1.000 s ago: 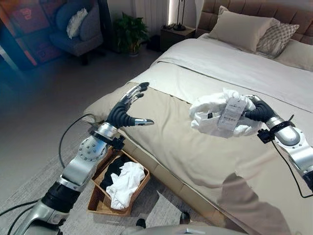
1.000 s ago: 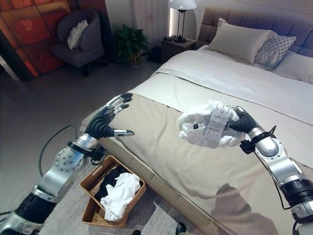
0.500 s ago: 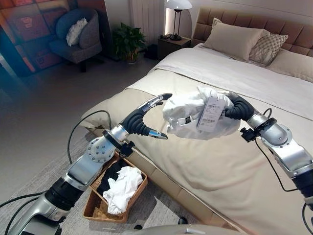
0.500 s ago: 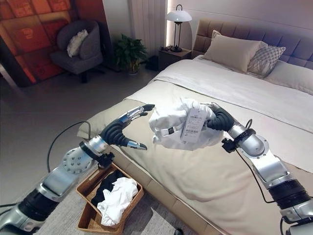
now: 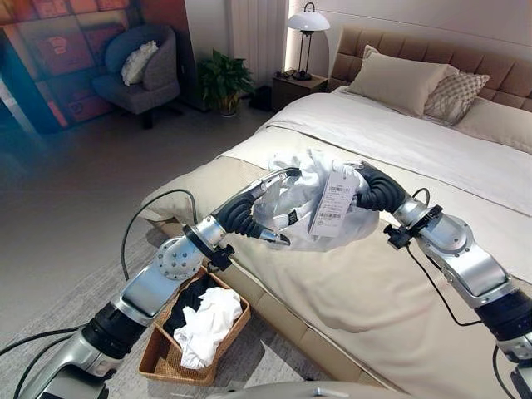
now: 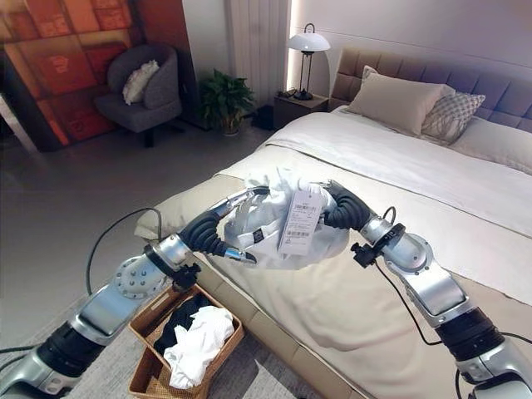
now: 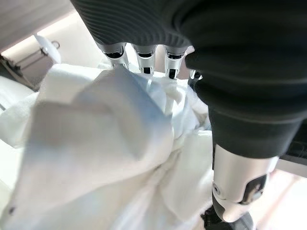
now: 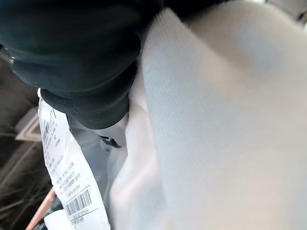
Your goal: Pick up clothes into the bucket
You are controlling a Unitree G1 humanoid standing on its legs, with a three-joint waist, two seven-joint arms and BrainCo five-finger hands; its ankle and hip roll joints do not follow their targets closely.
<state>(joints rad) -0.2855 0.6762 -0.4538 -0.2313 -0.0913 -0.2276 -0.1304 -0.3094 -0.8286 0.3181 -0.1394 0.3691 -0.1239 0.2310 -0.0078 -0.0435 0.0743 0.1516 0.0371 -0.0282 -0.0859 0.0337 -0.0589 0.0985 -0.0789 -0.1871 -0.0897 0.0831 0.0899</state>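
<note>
We work in a bedroom, beside a wide bed (image 5: 399, 274). Below our fingers on the floor sits the wicker basket (image 5: 170, 353) with clothes inside. Above the bed's edge we hold a bunched white garment (image 5: 312, 208): left hand (image 5: 249, 218) cupping it, fingers and thumb still open round it; right hand (image 5: 378, 189) clutching it opposite, its paper tag (image 5: 332, 204) dangling.

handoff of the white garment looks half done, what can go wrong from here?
The garment hangs over the bed, not the basket: released now, it likely lands on the bed. The left hand fingers are still open, so the grip may slip. The dangling tag could snag.
</note>
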